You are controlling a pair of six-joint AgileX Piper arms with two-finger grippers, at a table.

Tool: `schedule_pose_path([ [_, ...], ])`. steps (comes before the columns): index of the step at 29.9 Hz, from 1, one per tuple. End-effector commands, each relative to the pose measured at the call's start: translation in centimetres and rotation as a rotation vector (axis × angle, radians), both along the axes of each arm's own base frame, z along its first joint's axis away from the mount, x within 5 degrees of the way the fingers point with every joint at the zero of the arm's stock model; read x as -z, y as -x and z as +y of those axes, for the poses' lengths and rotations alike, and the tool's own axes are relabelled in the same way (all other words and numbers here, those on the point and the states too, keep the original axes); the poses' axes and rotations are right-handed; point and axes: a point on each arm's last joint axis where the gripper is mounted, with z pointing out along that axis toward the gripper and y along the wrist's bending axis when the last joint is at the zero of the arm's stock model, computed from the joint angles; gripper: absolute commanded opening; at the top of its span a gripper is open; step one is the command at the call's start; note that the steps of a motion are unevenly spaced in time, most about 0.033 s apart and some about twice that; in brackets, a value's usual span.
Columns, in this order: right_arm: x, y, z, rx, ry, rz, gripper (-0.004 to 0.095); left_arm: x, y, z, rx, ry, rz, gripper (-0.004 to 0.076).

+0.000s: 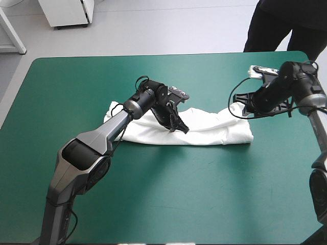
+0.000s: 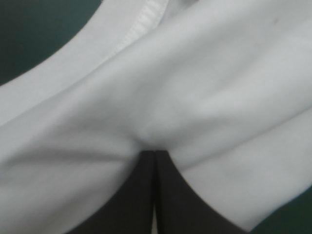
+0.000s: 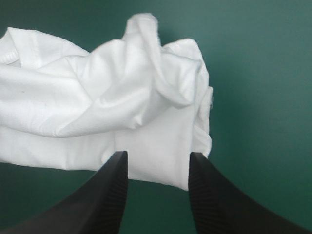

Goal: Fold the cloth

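Across the middle of the frame, on the teal-green cover (image 1: 153, 194), we see the T-shirt (image 1: 214, 127) lying as a long, rumpled white band. Our left gripper (image 2: 154, 153) pinches a puckered fold near its middle, and our right gripper (image 3: 158, 156) stands spread at its crumpled end.

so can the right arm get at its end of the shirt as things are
Probably yes. The right gripper is open, with the crumpled end of the T-shirt just ahead of its fingers and nothing lying between. The left gripper is shut on the T-shirt's middle, clear of that end.
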Motion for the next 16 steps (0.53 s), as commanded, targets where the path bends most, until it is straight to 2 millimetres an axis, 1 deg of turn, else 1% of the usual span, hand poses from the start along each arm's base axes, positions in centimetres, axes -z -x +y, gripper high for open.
schedule_pose_path([
  [1, -1.3, 1.2, -2.6, 0.038, -0.102, -0.07, 0.0479, -2.0, 0.9, -0.3, 0.0, 0.042, 0.016, -0.0022],
  [3, -0.6, 1.2, -3.8, 0.061, -0.126, -0.061, 0.0541, -2.1, 1.0, -0.4, -0.002, 0.055, 0.025, -0.0022],
  [5, 0.3, 1.1, -4.1, 0.055, -0.152, -0.053, 0.0574, -2.1, 1.0, -0.5, -0.002, 0.065, 0.028, -0.0022],
  [9, 1.8, 0.3, -3.7, 0.006, -0.203, -0.07, 0.0564, -2.1, 1.0, -0.5, 0.0, 0.067, 0.027, -0.0022],
  [14, 4.3, -0.8, -3.8, 0.009, -0.212, 0.002, 0.0554, -2.1, 1.1, -0.5, 0.001, 0.064, 0.031, -0.0022],
  [16, 4.9, -1.1, -3.9, 0.013, -0.21, 0.006, 0.0554, -2.1, 1.0, -0.5, 0.0, 0.065, 0.029, -0.0022],
])
